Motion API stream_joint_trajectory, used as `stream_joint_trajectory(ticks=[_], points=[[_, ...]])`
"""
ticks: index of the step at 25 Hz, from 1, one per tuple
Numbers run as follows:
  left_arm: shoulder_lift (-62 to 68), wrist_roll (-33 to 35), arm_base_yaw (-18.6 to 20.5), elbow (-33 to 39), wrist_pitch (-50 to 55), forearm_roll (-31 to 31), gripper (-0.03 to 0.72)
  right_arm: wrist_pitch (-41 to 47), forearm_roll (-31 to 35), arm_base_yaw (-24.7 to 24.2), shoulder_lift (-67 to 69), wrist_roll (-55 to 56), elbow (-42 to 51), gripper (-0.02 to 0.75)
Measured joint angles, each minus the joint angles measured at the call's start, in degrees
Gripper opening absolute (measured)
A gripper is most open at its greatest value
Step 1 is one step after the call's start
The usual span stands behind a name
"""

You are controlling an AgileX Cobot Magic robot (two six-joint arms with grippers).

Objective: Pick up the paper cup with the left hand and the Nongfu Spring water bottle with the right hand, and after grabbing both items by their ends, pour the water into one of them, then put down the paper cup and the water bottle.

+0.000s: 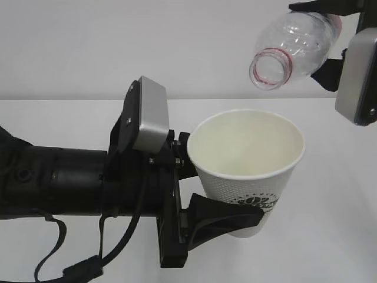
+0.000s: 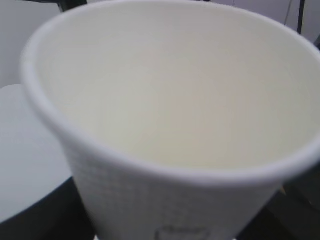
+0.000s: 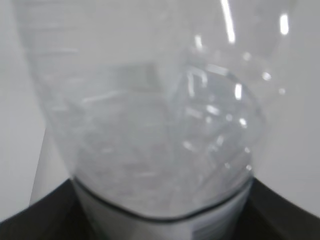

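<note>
With the left gripper [image 1: 227,194] clamped on the paper cup [image 1: 250,171] and the right gripper [image 1: 330,35] clamped on the tilted Nongfu Spring water bottle [image 1: 291,50], whose mouth sits near the cup's far rim, any water may miss onto the bench [image 1: 330,236].

This looks like a bare robot test bench in a lab rather than a home or shop. A plain white table [image 1: 330,247] fills the lower part of the exterior frame, and a blank pale grey wall [image 1: 118,47] runs across the top, with no furnishings or decoration.
</note>
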Motion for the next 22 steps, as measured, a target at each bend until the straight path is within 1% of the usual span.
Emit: stream_joint_trajectory(ticks=[3,22], points=[[0.0,0.0,0.0,0.0,0.0,-0.9,0.524,-0.5,0.0,0.0,0.0,-0.3,0.0,0.484],[0.0,0.0,0.0,0.0,0.0,-0.9,0.523,-0.5,0.0,0.0,0.0,-1.3,0.0,0.483]])
